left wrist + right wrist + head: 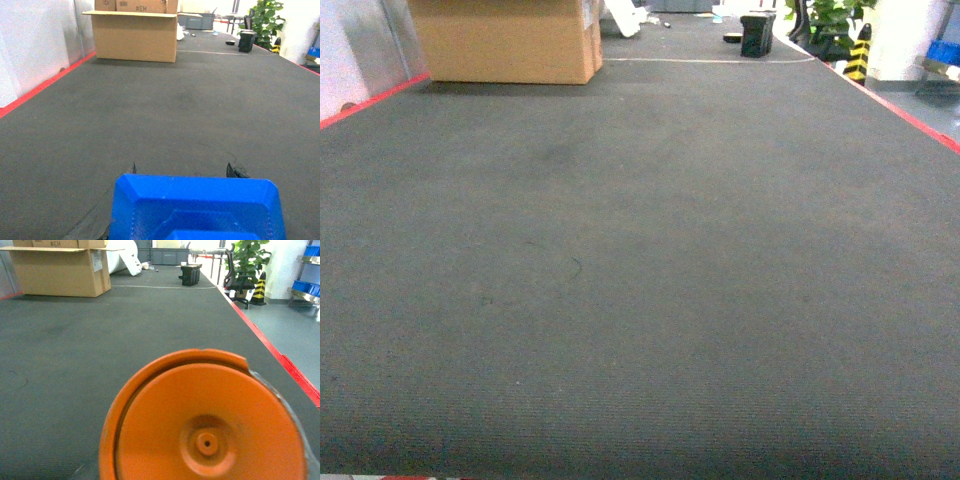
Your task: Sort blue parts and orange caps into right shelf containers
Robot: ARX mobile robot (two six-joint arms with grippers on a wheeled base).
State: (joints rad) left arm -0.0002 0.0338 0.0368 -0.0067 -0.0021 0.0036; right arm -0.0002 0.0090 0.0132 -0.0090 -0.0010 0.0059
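A blue part (197, 210), a moulded plastic piece with bevelled corners, fills the bottom of the left wrist view. My left gripper (184, 170) is shut on it, and only two dark fingertips (235, 171) peek out behind its far edge. A round orange cap (205, 425) with a small centre hole fills the lower right wrist view, held above the carpet by my right gripper (200, 440). The cap hides its fingers almost wholly. Blue right shelf containers (306, 287) sit on a metal shelf far off to the right. Neither gripper shows in the head view.
Dark grey carpet (640, 280) with red edge lines (905, 112) stretches ahead. A large cardboard box (505, 40) stands at the far left, a small black box (757, 34) further back. A potted plant (248, 262) and a yellow-black cone (258, 289) stand beyond the right edge.
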